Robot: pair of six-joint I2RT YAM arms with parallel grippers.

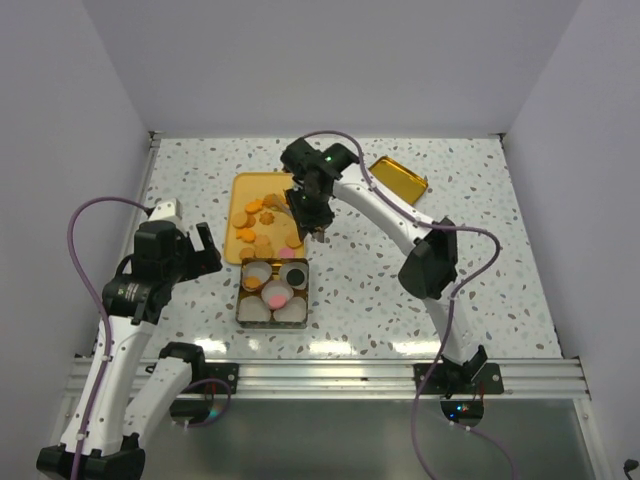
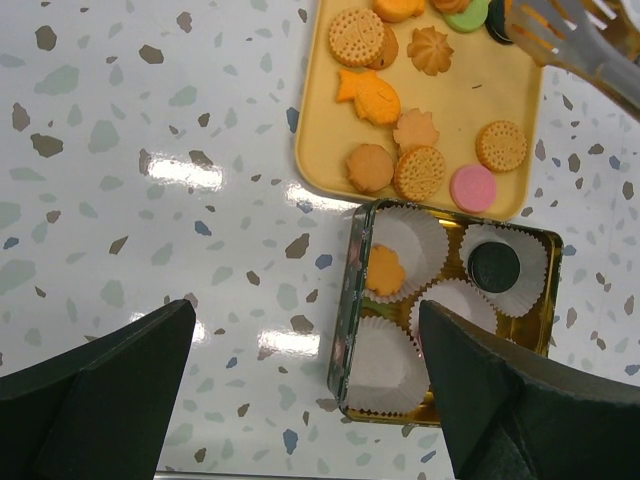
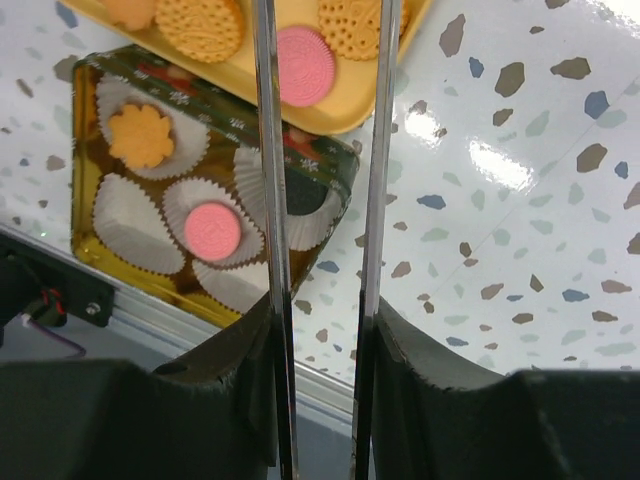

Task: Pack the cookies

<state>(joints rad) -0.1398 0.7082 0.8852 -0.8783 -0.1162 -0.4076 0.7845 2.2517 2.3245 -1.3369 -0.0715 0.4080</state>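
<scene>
The cookies (image 1: 262,222) lie on a yellow tray (image 1: 243,190); several orange and tan ones and a pink one (image 2: 473,187) show in the left wrist view. A square tin (image 1: 241,300) with white paper cups holds an orange cookie (image 2: 385,270), a black one (image 2: 494,267) and a pink one (image 3: 212,230). My right gripper (image 1: 310,205) is shut on metal tongs (image 3: 268,150), whose blades reach over the tray's right side (image 2: 570,40); I see nothing between them. My left gripper (image 2: 305,340) is open and empty above the table, just left of the tin.
The tin's gold lid (image 1: 398,180) lies at the back, right of the tray. A metal rail (image 1: 330,375) runs along the table's near edge. White walls enclose the table on three sides.
</scene>
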